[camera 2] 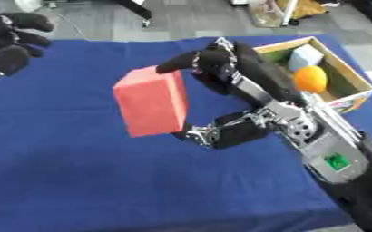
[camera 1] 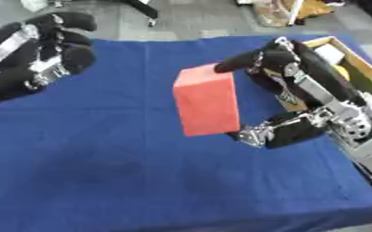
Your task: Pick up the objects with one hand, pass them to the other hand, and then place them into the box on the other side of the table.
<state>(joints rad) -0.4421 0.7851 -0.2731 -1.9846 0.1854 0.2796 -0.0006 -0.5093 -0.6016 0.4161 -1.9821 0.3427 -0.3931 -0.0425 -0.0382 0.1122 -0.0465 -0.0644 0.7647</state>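
Right hand (camera 2: 221,90): fingers over the top and thumb under the bottom of a red rectangular block (camera 2: 151,101), held upright above the blue tablecloth (camera 2: 102,181), mid-table. Left hand (camera 1: 50,50): far left, fingers open, holding nothing. Open cardboard box (camera 2: 356,88): far right, containing an orange ball (camera 2: 310,78) and a pale blue block (camera 2: 305,56).

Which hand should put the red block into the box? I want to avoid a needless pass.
Probably the right hand: its fingers and thumb already clasp the red block, and the box lies just beyond it on the right. The left hand is held open at the far left, holding nothing.
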